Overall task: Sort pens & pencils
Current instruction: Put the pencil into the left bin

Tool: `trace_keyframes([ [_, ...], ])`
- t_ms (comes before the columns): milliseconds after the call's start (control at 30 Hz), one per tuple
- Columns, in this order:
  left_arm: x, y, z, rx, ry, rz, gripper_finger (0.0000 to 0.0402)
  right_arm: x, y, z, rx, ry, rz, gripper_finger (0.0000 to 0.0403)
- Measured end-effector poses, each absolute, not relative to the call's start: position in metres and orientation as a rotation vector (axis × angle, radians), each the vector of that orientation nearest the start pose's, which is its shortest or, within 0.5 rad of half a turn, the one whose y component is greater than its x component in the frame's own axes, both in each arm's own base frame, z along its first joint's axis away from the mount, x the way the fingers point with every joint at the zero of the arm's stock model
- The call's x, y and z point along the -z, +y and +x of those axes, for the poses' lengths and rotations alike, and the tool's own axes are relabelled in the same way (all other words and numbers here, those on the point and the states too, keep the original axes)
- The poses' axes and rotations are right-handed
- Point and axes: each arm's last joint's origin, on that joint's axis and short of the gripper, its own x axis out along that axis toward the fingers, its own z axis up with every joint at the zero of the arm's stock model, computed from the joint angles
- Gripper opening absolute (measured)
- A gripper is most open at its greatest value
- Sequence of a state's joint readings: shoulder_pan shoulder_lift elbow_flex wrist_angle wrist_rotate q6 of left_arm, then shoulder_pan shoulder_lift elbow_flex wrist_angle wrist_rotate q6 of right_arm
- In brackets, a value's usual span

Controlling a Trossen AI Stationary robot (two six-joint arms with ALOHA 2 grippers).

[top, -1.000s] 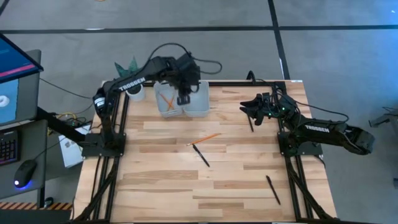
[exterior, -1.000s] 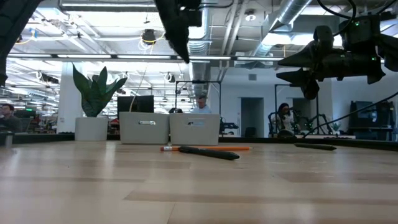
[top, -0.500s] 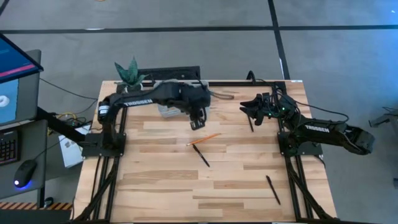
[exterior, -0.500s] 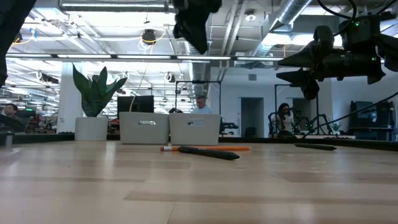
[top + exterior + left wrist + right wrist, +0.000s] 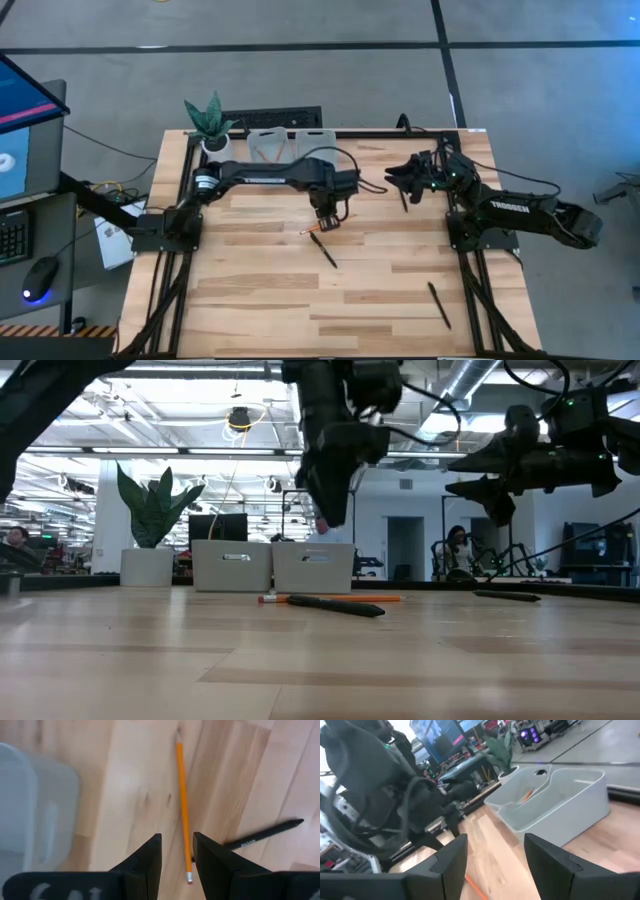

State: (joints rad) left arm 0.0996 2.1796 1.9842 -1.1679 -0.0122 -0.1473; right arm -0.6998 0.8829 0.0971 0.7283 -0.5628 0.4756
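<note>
1. Hovering over the orange pencil (image 5: pixel 328 222) at table centre, the left gripper (image 5: pixel 326 216) has its fingers (image 5: pixel 145 862) slightly parted, empty, straddling the pencil's eraser end.
2. Likely light, stiff and prone to rolling; pinching mid-shaft across its width should hold it best.
3. A black pen (image 5: pixel 323 249) lies just at 6 o'clock of the pencil, close enough to get nudged.
4. Two more pens lie at 3 o'clock (image 5: pixel 404 200) and 4 o'clock (image 5: pixel 439 304).
5. Bins (image 5: pixel 270 147) sit at 11 o'clock.
6. The right gripper (image 5: pixel 403 175) waits at 2 o'clock, fingers spread, empty.

An open-plan robotics lab: exposed ceiling ducts (image 5: pixel 470 380), monitors (image 5: pixel 437 737), seated people (image 5: pixel 458 545) behind the wooden tabletop (image 5: pixel 260 290).
</note>
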Motion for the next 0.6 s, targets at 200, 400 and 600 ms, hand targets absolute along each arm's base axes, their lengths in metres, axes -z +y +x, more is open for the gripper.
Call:
trace_keyframes([
  [200, -0.222, 0.043, 0.447, -0.249, 1.370, -0.216, 0.0114, -0.171, -0.091, 0.132, 0.135, 0.018, 0.561, 0.0217],
  [400, -0.223, 0.051, 0.449, -0.313, 1.323, -0.241, 0.0166, -0.170, -0.091, 0.132, 0.135, 0.022, 0.567, 0.0217],
  [600, -0.224, 0.047, 0.451, -0.282, 1.310, -0.289, 0.0205, -0.170, -0.091, 0.132, 0.134, 0.020, 0.598, 0.0217],
])
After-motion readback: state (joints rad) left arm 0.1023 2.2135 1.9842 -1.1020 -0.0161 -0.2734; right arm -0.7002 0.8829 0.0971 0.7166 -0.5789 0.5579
